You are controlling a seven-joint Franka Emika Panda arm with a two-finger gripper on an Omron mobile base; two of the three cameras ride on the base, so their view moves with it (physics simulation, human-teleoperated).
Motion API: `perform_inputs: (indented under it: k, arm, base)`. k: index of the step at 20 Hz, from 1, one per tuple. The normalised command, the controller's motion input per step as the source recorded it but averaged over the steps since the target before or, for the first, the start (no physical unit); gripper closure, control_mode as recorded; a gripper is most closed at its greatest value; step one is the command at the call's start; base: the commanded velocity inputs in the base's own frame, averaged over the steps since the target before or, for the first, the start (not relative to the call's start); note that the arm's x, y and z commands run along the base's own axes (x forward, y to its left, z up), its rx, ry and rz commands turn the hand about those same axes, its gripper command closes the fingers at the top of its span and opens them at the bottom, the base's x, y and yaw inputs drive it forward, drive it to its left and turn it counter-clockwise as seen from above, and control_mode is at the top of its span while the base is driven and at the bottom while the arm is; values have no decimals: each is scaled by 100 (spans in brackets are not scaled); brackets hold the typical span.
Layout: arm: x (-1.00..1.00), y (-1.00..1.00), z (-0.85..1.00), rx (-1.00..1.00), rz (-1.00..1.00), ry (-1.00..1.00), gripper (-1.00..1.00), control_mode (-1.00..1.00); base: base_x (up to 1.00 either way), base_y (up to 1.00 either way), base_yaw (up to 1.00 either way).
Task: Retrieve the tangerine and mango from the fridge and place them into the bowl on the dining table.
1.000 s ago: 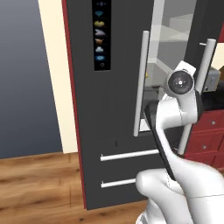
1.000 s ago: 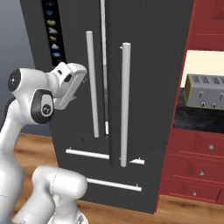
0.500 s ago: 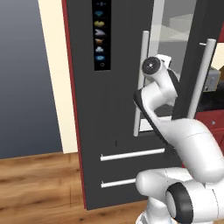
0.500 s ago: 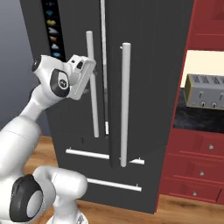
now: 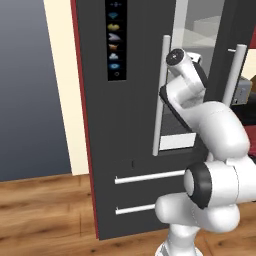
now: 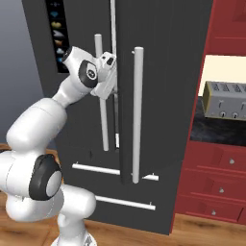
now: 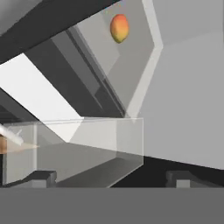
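One orange-yellow mango [image 7: 119, 27] sits far back inside the fridge [image 5: 140, 125], on a pale shelf. The fridge door is open a bit. The pincer [image 7: 109, 177] is up by the gap, opened wide, with nothing in it.

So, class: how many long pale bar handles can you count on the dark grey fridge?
4: two vertical pale bars, left and right, on the fridge, plus two horizontal ones lower down, upper and lower.

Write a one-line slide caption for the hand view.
Open hand looking into the fridge, where an orange-yellow mango rests on a pale interior shelf beyond a translucent bin.
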Motion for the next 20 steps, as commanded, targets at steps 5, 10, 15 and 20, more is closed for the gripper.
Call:
perform_inputs:
  k: [5, 10, 15, 20]
  arm:
    - [-42, -92, -4, 0, -17, 0, -100, -100]
    - [-100, -85, -2, 1, -16, -17, -100, -100]
    - [-100, -32, 4, 2, -3, -22, -100, -100]
    - [-84, 30, 15, 1, 0, -12, -100, -100]
  base:
    - [0, 0, 0]
    - [0, 0, 0]
    - [0, 0, 0]
    - [0, 0, 0]
